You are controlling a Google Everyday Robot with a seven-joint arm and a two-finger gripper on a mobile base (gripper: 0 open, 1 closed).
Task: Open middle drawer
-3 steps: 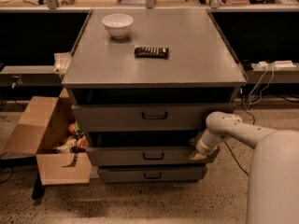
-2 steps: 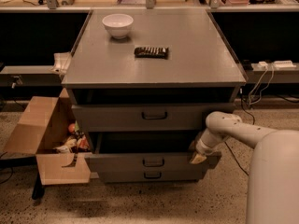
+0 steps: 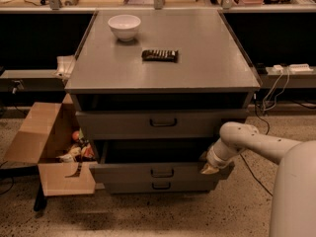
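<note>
One drawer, the middle drawer [image 3: 128, 173], stands pulled out of the cabinet [image 3: 197, 58]; the gripper [image 3: 210, 168] sits against that drawer's right end, and I cannot tell its grip.

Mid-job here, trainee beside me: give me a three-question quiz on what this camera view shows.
1. True or false: the middle drawer is fully shut.
2. The hand is at which part of that drawer's front, as the camera sees it: A) left end, B) middle, C) right end?
3. Fill in: on the cabinet top stands a white ____.
Key: 1 false, it is pulled partly out; 2 C; 3 bowl.
</note>
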